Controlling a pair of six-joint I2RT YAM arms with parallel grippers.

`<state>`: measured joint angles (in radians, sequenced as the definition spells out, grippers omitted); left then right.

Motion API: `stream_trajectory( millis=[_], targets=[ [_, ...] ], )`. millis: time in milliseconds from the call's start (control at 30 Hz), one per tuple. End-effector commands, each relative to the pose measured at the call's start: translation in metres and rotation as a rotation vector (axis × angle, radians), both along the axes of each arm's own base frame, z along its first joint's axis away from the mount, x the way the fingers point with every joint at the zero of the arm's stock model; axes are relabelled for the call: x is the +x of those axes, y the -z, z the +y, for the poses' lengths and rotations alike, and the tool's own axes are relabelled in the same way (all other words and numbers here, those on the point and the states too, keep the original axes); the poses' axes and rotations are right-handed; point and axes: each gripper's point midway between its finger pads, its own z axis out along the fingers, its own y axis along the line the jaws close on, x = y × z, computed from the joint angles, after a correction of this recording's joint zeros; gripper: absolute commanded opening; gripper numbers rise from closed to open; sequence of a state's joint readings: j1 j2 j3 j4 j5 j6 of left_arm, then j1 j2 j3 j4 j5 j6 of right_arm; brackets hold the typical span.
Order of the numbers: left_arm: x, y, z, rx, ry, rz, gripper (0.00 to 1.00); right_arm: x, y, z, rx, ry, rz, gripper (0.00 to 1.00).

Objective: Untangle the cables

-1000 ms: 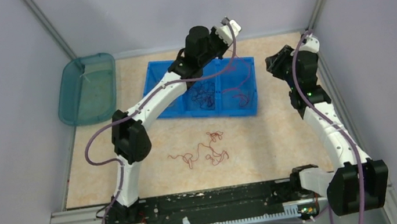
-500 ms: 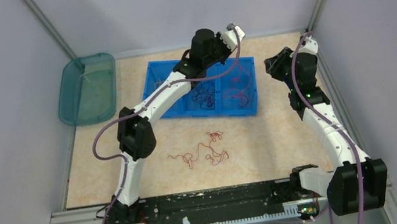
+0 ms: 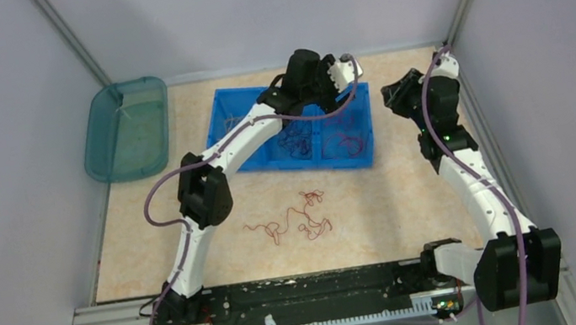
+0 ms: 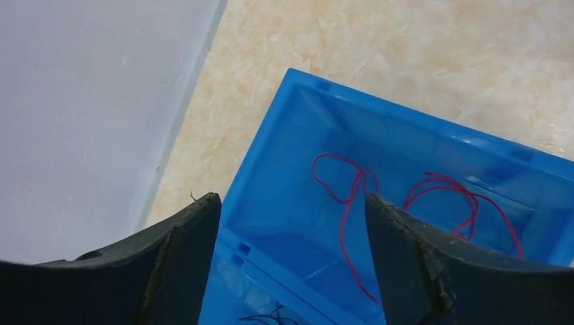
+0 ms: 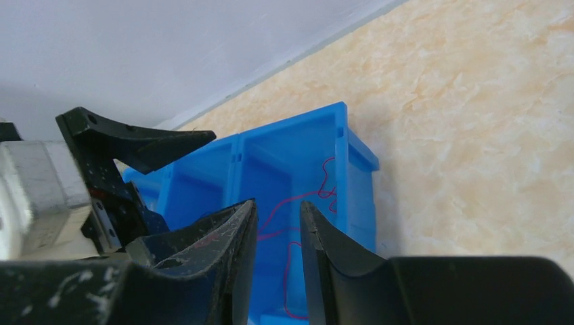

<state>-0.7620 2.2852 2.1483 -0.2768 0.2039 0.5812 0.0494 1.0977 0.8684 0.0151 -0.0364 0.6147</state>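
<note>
A loose tangle of red and orange cables [image 3: 297, 219] lies on the table in front of the blue three-part bin [image 3: 240, 162]. Dark cables [image 3: 295, 139] fill its middle compartment and red cables [image 3: 348, 142] its right one. My left gripper [image 3: 338, 79] hovers over the right compartment; in the left wrist view this gripper [image 4: 292, 198] is wide open and empty, with the red cables [image 4: 352, 196] on the bin floor below. My right gripper [image 5: 278, 203] hangs beside the bin's right end [image 5: 352, 152], jaws a narrow gap apart with nothing between them.
A teal tray [image 3: 127, 130] sits at the far left against the wall. Grey walls close the table on three sides. In the right wrist view a black finger of the left gripper [image 5: 135, 143] shows above the bin.
My left gripper has moved down over the bin's right compartment and has gone from shut to wide open. The right arm has barely shifted.
</note>
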Motion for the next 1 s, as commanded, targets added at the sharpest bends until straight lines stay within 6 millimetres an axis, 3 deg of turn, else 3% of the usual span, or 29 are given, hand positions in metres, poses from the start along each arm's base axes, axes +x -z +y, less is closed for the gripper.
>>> stream_trajectory(
  millis=[0,33,200,333,500,600,700,833,967],
  targets=[
    [-0.023,-0.037,-0.001,-0.029,0.115,0.018,0.92,0.007,-0.017,0.007,0.0,-0.05,-0.06,0.31],
    [-0.029,-0.042,0.001,-0.029,0.146,0.028,0.98,0.007,-0.014,0.008,0.006,-0.059,-0.052,0.31],
    [-0.042,-0.076,0.029,-0.054,0.188,0.064,0.99,0.005,0.0,0.027,0.003,-0.122,-0.017,0.3],
    [-0.05,-0.099,0.076,-0.076,0.178,0.138,0.99,-0.004,0.011,0.061,-0.046,-0.226,0.009,0.31],
    [-0.091,-0.081,0.15,-0.02,0.201,0.252,0.99,-0.037,0.036,0.119,-0.107,-0.416,0.038,0.38],
    [-0.134,-0.063,0.189,0.042,0.223,0.282,0.99,-0.066,0.061,0.157,-0.159,-0.545,0.073,0.42],
    [-0.185,-0.025,0.213,0.114,0.3,0.324,0.97,-0.091,0.085,0.183,-0.18,-0.66,0.11,0.44],
    [-0.234,0.031,0.23,0.205,0.358,0.396,0.94,-0.102,0.102,0.186,-0.183,-0.67,0.146,0.45],
    [-0.274,0.079,0.234,0.332,0.461,0.429,0.92,-0.101,0.095,0.177,-0.198,-0.627,0.12,0.46]
  ],
)
